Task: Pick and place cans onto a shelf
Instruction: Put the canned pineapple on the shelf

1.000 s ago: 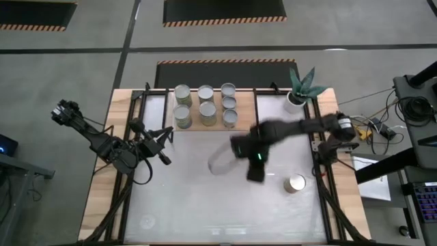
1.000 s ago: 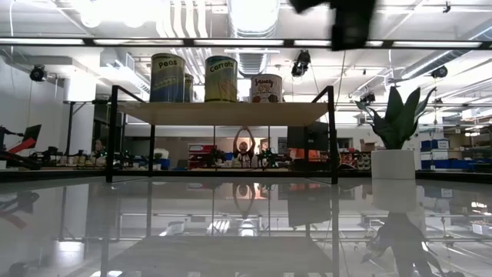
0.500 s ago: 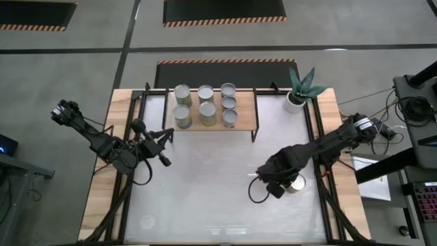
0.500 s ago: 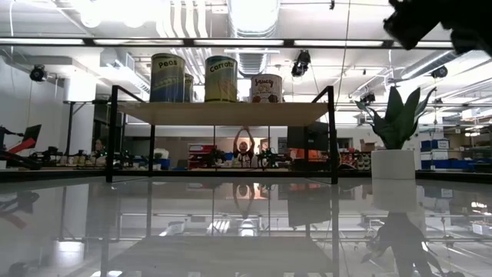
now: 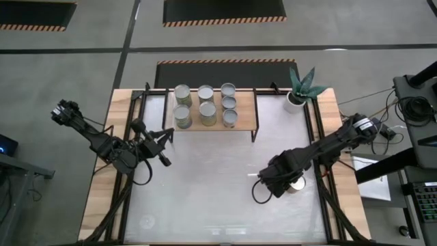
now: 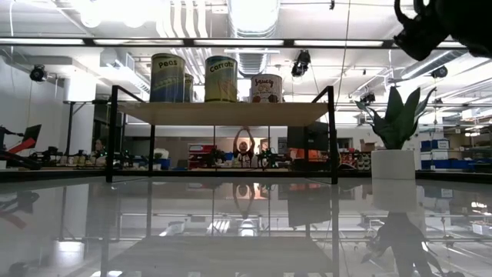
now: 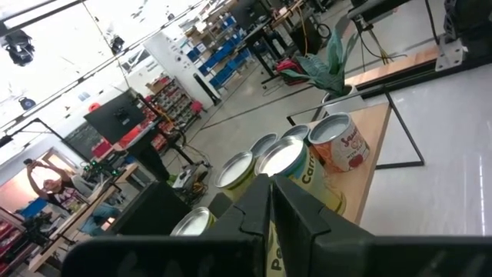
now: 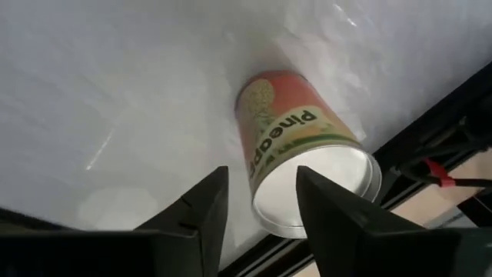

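Hovering over lone Pineapple can (image 8: pixel 304 158), right gripper (image 8: pixel 257 204): fingers apart, nothing clamped, can upright on white table (image 5: pixel 205 184) near right edge. Advised: centre fingers either side of can wall, descend straight, close mid-height. Left gripper (image 5: pixel 164 145): shut, parked left. Farther: shelf (image 5: pixel 242 124) held seven cans (image 5: pixel 205 105); plant pot (image 5: pixel 294 101) beside.

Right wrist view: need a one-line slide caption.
Right gripper, fingers open, poised over the upright Pineapple can standing on the white table near its edge.
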Motion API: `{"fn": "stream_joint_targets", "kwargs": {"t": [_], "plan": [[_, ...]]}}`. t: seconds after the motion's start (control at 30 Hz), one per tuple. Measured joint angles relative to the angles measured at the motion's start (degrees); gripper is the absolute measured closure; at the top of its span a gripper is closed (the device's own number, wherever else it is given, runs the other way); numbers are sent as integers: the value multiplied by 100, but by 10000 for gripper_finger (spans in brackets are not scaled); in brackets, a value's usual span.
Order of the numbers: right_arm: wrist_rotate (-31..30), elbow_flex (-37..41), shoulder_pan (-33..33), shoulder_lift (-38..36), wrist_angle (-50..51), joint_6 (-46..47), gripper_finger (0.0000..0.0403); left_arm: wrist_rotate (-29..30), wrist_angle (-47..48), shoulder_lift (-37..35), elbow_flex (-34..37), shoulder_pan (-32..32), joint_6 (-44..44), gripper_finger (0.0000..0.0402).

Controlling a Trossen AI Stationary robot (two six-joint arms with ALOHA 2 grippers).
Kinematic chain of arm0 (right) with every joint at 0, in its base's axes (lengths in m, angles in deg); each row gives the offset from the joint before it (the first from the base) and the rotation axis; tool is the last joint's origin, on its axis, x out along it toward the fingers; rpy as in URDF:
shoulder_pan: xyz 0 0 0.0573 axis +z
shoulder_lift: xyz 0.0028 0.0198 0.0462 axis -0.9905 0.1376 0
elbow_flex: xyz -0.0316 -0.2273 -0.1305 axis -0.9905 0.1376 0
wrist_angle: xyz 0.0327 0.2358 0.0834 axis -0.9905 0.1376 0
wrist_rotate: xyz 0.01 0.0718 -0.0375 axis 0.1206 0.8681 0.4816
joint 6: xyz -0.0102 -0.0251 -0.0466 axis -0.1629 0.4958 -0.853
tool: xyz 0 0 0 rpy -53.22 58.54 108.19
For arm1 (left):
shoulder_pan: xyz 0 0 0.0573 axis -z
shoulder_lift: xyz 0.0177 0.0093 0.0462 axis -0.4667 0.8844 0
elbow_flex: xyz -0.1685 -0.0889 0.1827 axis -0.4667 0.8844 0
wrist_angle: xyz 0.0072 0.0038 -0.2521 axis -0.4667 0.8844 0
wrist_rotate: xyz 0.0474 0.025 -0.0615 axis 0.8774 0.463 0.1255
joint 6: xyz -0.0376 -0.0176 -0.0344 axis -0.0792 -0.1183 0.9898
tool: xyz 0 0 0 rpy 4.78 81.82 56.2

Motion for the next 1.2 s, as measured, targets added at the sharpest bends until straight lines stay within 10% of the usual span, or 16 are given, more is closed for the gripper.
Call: {"fn": "stream_joint_targets", "kwargs": {"t": [0.47,1.2], "plan": [[-15,166,122,345,56,59,383,0,2,0,0,0,0,402],[-978,-865,201,339,164,-559,394,0,2,0,0,0,0,402]]}}
